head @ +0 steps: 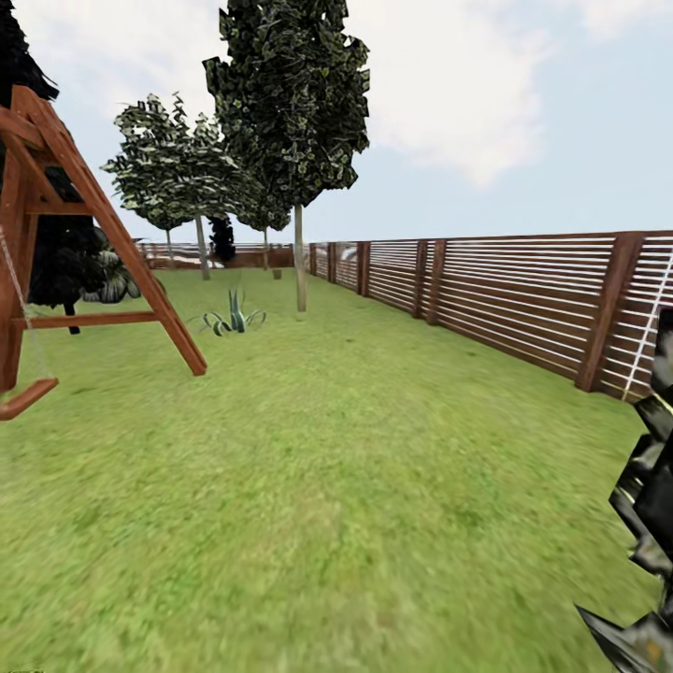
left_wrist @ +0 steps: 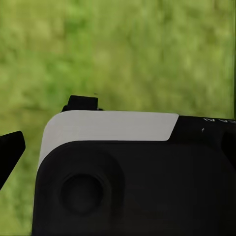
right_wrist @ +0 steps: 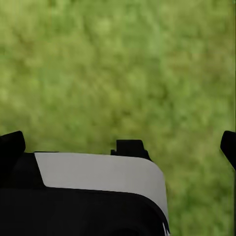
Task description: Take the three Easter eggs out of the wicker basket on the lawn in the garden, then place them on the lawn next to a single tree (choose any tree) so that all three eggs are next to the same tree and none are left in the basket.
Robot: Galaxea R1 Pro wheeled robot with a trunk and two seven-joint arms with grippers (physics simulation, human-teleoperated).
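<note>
Head view, left to right. Wooden swing frame (head: 93, 215) at the left edge, with a seat hanging low on a chain. Behind it, dark foliage. Further in, a spiky plant (head: 234, 318) on the grass, then a group of trees; the nearest tree (head: 299, 252) has a pale straight trunk under a dark leafy crown. A slatted fence (head: 523, 299) runs along the right side toward the far end. Dark jagged foliage cuts in at the lower right corner. The lawn (head: 355, 486) spreads across the whole foreground.

The wicker basket seems to stand far off on the lawn, small and brown, just left of the nearest tree's trunk; the eggs can't be made out; judged: robot in transit, eggs not yet collected.

Handling note (judgement from the task alone): eggs should be light, rigid, smooth and rounded, so prone to slip or roll. Best hold is across the widest middle, fingers on opposite sides, moderate squeeze. The basket rim and arched handle may obstruct a straight descent.

Left wrist view: grass below, blurred; robot body panel in black and white fills the near part; one dark fingertip (left_wrist: 11, 152) at the edge. Right wrist view: same arrangement, dark fingertips (right_wrist: 12, 145) at both edges over grass, nothing between them, so the right gripper (right_wrist: 120, 142) reads as spread. Left gripper: cannot tell. Both arms seem tucked close to the body, pointing down.
</note>
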